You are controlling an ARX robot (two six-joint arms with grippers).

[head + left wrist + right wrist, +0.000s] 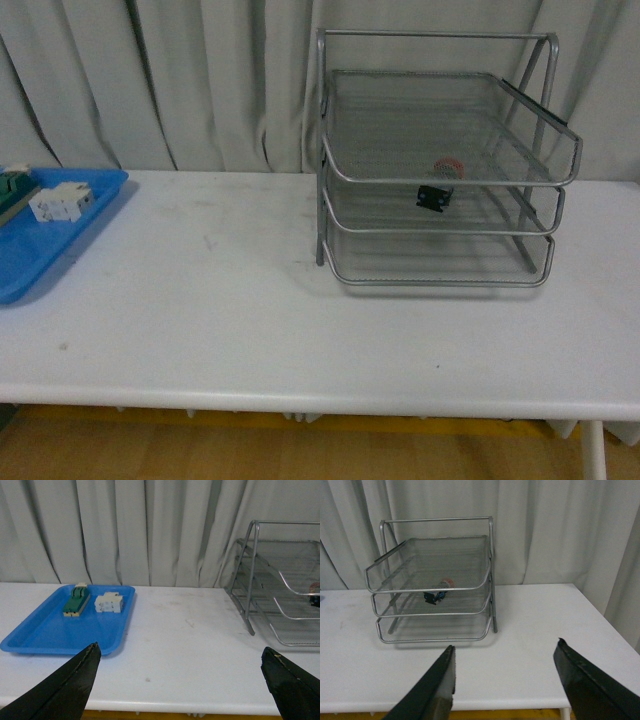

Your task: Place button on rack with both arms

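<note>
The silver three-tier wire rack stands on the white table at the back right. The button lies inside it, apparently on the middle tier, its red cap seen through the mesh above its black body. In the right wrist view the rack and the button are ahead, well beyond my right gripper, which is open and empty over the table's near edge. My left gripper is also open and empty over the near edge, with the rack off to one side. Neither arm shows in the front view.
A flat blue tray sits at the table's left end, holding a white terminal block and a green-and-cream switch block. The left wrist view shows the same tray. A grey curtain hangs behind the table.
</note>
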